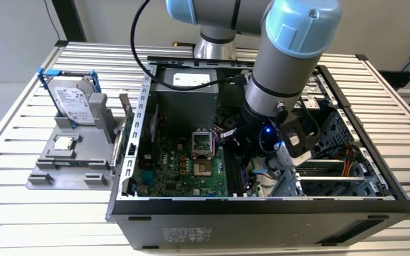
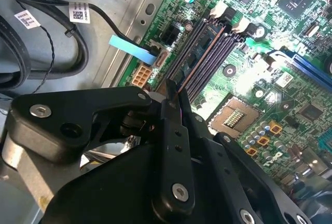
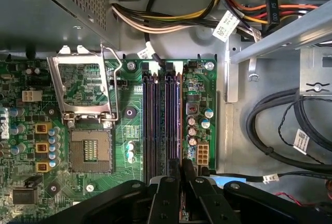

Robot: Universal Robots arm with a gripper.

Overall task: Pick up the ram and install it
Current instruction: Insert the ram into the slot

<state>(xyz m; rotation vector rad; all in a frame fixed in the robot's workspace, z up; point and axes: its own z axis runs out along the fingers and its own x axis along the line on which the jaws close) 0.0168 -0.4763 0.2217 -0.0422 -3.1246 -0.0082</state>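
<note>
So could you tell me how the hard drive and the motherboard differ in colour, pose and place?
The hard drive is silver in a blue frame; the motherboard is green. The hard drive stands upright in a grey holder outside the computer case; the motherboard lies flat inside it, under the gripper. The motherboard is clearly larger. Both rest above the same slatted table.
</note>
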